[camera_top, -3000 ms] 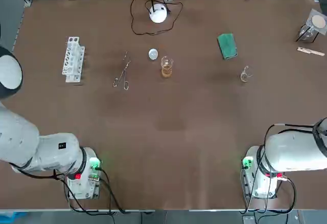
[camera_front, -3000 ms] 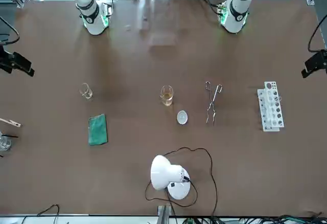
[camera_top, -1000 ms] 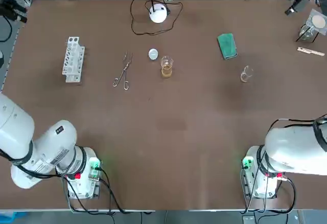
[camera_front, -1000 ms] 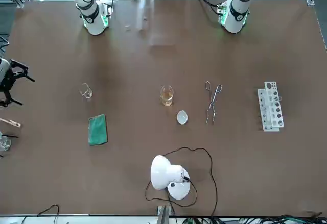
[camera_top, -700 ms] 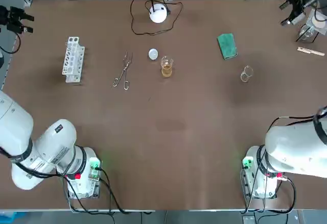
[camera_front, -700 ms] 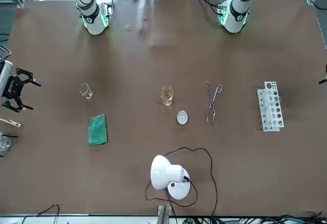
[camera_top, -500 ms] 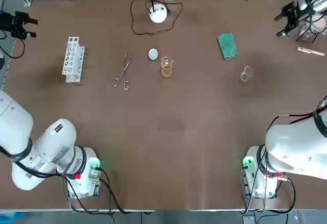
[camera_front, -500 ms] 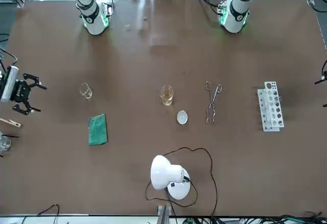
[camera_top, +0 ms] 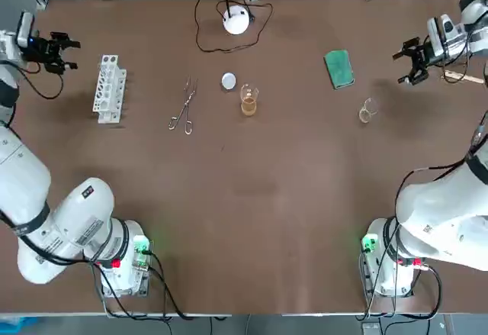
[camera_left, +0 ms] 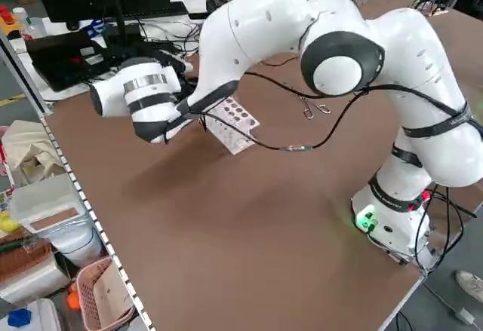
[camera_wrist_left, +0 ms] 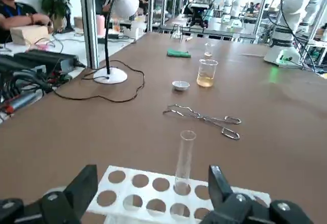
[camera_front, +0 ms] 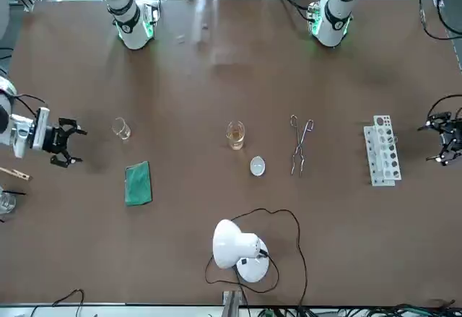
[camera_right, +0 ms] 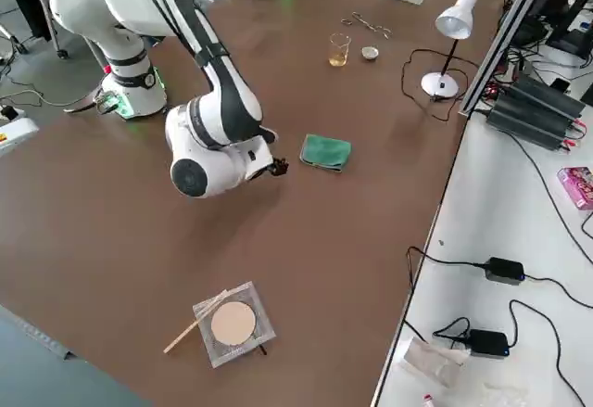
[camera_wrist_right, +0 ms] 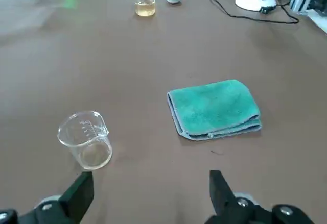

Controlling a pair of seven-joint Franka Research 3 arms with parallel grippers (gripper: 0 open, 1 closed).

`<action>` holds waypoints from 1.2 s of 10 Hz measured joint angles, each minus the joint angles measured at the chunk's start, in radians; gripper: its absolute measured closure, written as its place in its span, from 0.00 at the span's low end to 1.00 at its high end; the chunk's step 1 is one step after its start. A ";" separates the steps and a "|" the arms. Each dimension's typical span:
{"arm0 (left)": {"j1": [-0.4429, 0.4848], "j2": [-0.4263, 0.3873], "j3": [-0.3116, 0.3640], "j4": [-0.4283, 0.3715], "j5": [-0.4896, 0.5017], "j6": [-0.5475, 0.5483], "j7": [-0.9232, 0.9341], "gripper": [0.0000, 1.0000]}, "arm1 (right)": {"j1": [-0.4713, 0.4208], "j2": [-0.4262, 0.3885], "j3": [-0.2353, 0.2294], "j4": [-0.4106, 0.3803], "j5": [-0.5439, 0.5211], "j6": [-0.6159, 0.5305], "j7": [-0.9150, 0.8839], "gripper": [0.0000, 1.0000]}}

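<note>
Test-tube rack [camera_top: 109,88]: white, one glass tube [camera_wrist_left: 185,160] upright in it, well left of amber-filled beaker [camera_top: 248,100].
Left tool [camera_top: 69,54]: just beyond rack, farther left; fingers spread, empty.
Small empty beaker [camera_top: 367,111], green cloth [camera_top: 338,69]: right of amber-filled beaker.
Right tool [camera_top: 399,68]: farther right again; fingers spread, empty.
Risk: low sweep could clip rack, or tip light glass.
Writing: graduation marks on small empty beaker, unreadable.

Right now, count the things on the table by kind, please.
Beakers: 2 (amber beaker, empty beaker)
Test tube rack: 1
Test tube: 1
Tongs: 1
White dish: 1
Green cloth: 1
Lamp: 1
Wire gauze: 1
Black tripod: 1
Glass burner: 1
Wooden clip: 1
Total: 12
</note>
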 joint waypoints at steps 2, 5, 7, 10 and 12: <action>-0.007 0.031 -0.010 -0.021 -0.005 -0.005 0.058 0.05 | -0.006 0.065 0.000 -0.003 0.029 -0.035 -0.103 0.00; -0.012 0.074 -0.029 -0.039 -0.019 -0.008 0.091 0.05 | -0.049 0.189 0.000 -0.001 0.066 -0.042 -0.194 0.00; -0.012 0.090 -0.031 -0.055 -0.042 -0.018 0.093 0.04 | -0.080 0.242 0.001 0.001 0.105 -0.059 -0.208 0.00; -0.013 0.096 -0.038 -0.086 -0.043 -0.046 0.130 0.11 | -0.092 0.285 0.002 -0.002 0.124 -0.089 -0.208 0.00; -0.014 0.117 -0.039 -0.095 -0.043 -0.069 0.143 0.16 | -0.098 0.295 0.003 -0.017 0.128 -0.113 -0.207 0.00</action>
